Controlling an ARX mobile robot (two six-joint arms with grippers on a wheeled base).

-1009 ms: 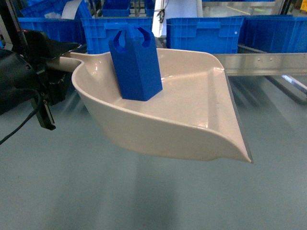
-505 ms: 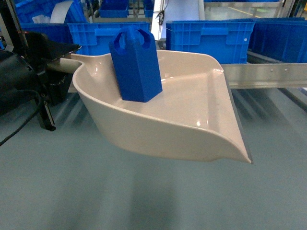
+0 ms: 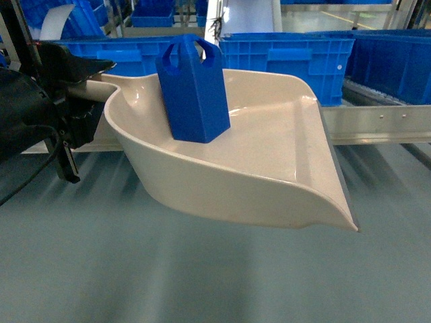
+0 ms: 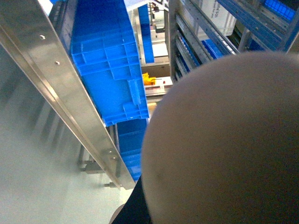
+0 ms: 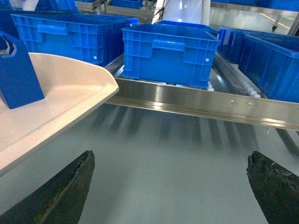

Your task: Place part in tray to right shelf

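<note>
While held aloft: the tray [image 3: 269, 168] hangs above the grey floor, handle in the left gripper [image 3: 71, 91], clamped on it.
Tray contents: the part [image 3: 194, 91], upright near the handle end.
Right gripper [image 5: 170, 186]: fingers spread wide, holding nothing.
Beyond: the right shelf [image 5: 205, 106] rail, carrying blue crates [image 5: 169, 53].

Ribbed blue crates [image 5: 169, 53] above a grey-blue floor [image 3: 202, 269]

A bright-blue block [image 3: 194, 91] with two holes in its rounded top stands upright near the back wall of a glossy cream scoop-shaped tray [image 3: 269, 161]. The tray's wide lip points right. Behind it runs the steel shelf rail [image 3: 384, 124].
</note>
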